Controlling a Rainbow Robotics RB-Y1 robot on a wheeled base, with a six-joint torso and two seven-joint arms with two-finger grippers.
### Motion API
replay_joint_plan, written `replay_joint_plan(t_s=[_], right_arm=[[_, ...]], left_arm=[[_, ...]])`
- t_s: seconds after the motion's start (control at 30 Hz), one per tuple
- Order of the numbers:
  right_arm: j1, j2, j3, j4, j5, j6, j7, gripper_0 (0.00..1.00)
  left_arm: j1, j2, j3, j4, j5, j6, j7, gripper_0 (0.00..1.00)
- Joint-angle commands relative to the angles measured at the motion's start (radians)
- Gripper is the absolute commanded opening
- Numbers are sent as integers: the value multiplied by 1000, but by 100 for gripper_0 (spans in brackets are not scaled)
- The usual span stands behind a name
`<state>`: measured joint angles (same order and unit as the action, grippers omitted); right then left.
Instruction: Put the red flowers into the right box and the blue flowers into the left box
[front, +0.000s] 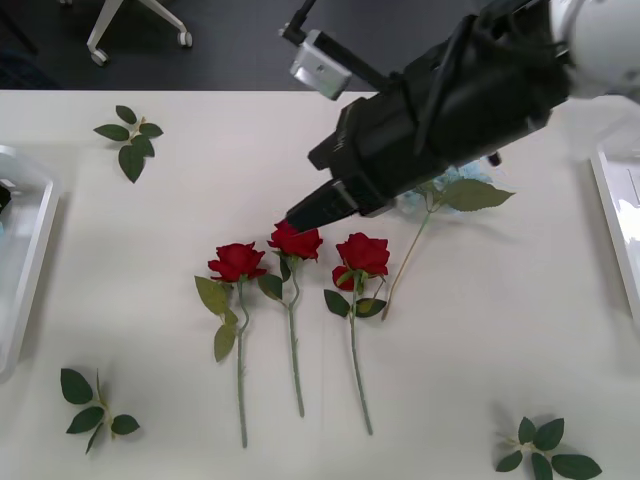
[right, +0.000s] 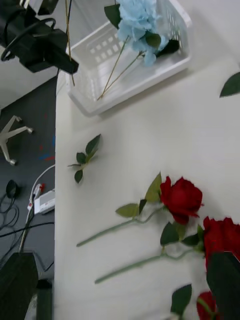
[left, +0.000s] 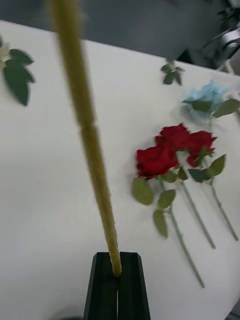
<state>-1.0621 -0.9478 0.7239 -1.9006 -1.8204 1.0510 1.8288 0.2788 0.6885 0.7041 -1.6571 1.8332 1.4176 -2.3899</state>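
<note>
Your right gripper (front: 300, 215) hovers open over middle of three roses (front: 295, 241) on table (front: 150, 250), not yet lined up for pick. Left gripper (left: 118, 272) pinches blue flower stem (left: 87, 130) over table, on its way to left box (right: 150, 67).

no readable text, no labels, brands, numbers or signs on anything in view

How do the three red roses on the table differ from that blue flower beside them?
The red flowers have compact, deep red blooms; the blue flower is a pale, fluffy cluster. The roses lie side by side with stems roughly parallel, while the blue flower lies apart on a slant, its bloom partly hidden under the right gripper's arm. Both kinds lie flat on the table, with thin stems and green leaves.
</note>
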Motion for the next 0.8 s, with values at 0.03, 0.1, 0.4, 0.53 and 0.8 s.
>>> replay_joint_plan(t_s=[0.03, 0.1, 0.4, 0.53, 0.8], right_arm=[[27, -26, -113, 2, -19, 124, -167, 100], [47, -28, -166, 3, 15, 211, -266, 100], [77, 4, -184, 12, 168, 366, -651, 100], [91, 52, -184, 25, 251, 411, -827, 100], [152, 184, -184, 84, 464, 440, -993, 100]], left_arm=[[23, 55, 55, -26, -80, -19, 146, 0], [22, 65, 84, -26, -150, -26, 187, 0], [-13, 117, 107, -24, -425, -55, 241, 0], [-59, 120, 106, -18, -557, -57, 258, 1], [-211, 121, 68, 125, -744, -62, 264, 1]])
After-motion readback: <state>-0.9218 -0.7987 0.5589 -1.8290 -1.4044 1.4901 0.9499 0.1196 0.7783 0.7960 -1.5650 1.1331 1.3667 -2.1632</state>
